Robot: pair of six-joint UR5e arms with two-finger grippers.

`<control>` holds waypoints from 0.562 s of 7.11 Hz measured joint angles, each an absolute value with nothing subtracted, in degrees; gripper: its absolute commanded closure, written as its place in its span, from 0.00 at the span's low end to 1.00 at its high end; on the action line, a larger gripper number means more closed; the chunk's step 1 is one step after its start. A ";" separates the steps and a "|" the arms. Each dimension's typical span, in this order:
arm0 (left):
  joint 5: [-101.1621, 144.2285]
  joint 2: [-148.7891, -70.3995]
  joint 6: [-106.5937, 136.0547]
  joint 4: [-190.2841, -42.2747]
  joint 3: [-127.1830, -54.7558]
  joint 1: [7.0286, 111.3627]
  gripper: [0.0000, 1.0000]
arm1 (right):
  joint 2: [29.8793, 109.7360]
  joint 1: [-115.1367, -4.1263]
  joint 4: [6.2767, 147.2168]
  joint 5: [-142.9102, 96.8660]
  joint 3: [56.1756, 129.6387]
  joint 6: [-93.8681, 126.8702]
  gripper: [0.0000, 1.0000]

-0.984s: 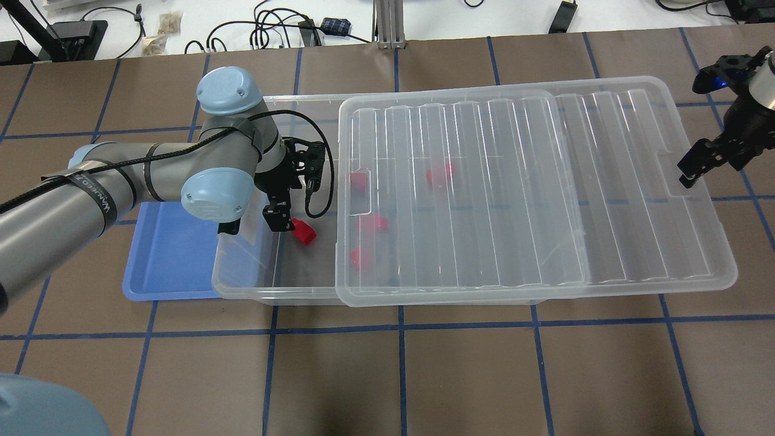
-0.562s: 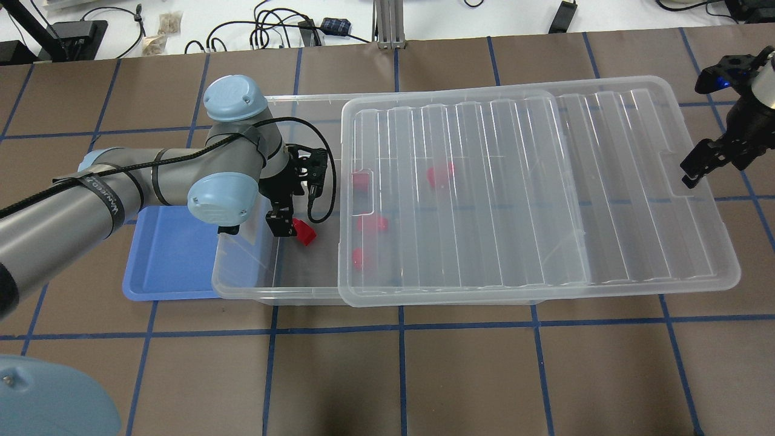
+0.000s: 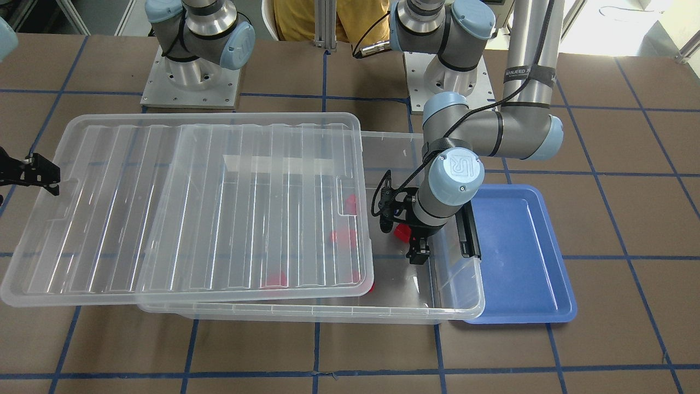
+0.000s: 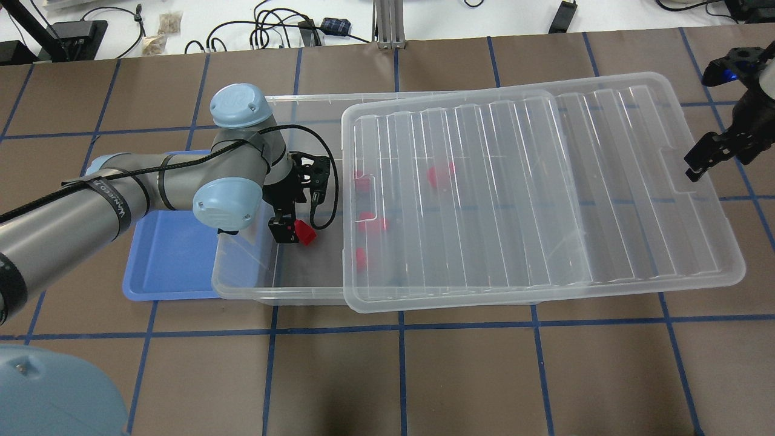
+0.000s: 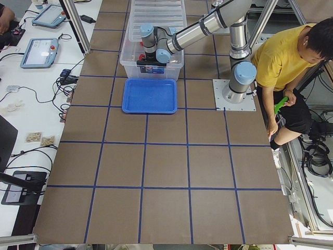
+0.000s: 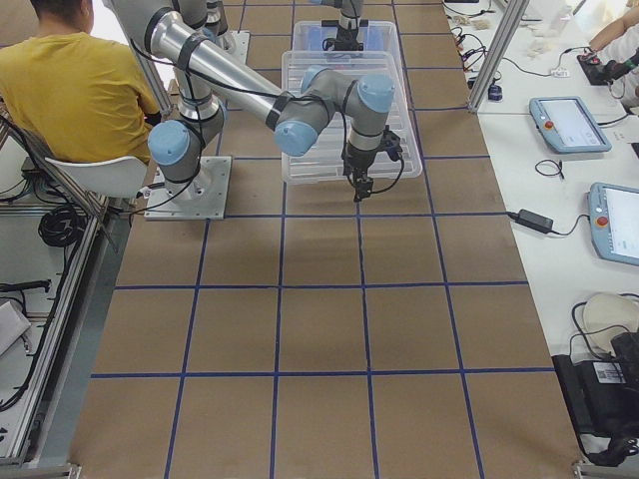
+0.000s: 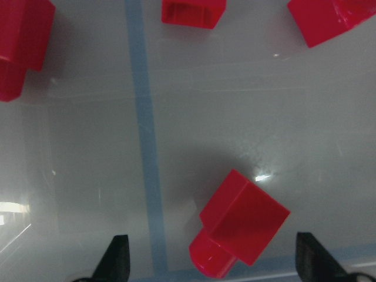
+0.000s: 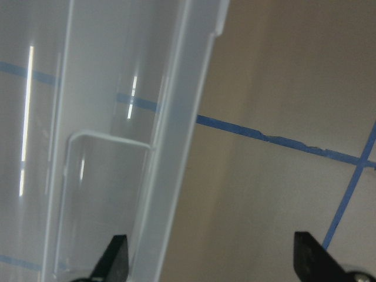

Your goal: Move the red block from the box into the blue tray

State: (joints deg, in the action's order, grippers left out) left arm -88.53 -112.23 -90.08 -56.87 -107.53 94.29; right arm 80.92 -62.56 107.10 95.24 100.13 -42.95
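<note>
Red block lies on the smooth clear floor of the box at its uncovered end, between the wide-open, empty fingers of the left claw, nearer to one finger. For a sound grip the claw should probably centre itself and close on the flat squarish sides, not the rounded stub, since glossy plastic may slip. Just beside the box sits the shallow, rimmed blue tray. The right claw is also open and empty, by the ribbed lid.
</note>
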 measured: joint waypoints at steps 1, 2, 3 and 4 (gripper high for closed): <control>-88.53 -112.32 -89.86 -56.87 -107.63 94.69 0.00 | 80.92 -62.16 107.05 95.18 100.16 -42.91 0.00; -88.41 -112.35 -89.73 -56.76 -108.13 94.90 0.03 | 80.94 -61.80 107.00 95.15 100.18 -42.90 0.00; -88.33 -112.32 -89.70 -56.01 -109.08 94.97 0.09 | 80.94 -61.60 106.98 95.17 100.17 -42.89 0.00; -88.34 -112.27 -89.71 -54.82 -110.00 94.99 0.49 | 80.95 -61.50 106.97 95.18 100.15 -42.89 0.00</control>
